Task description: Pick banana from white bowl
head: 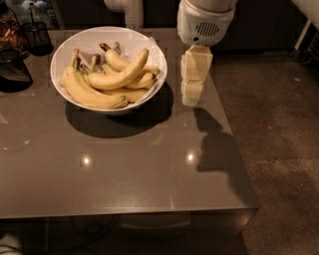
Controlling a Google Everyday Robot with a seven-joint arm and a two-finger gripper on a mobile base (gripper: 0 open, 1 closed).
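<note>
The white bowl (67, 47) stands on the grey table at the back left and holds several yellow bananas (119, 74), one lying on top of the others. My gripper (192, 97) hangs down from the white wrist (204, 22) just right of the bowl's rim. It is above the table near its right edge and beside the bowl, not over it. It holds nothing that I can see.
A dark wire-mesh cup (37, 37) and another dark object (12, 69) stand at the far left. The grey table (124, 169) ends just right of the gripper, with brown floor (279, 149) beyond. A white arm segment (127, 10) rises behind the bowl.
</note>
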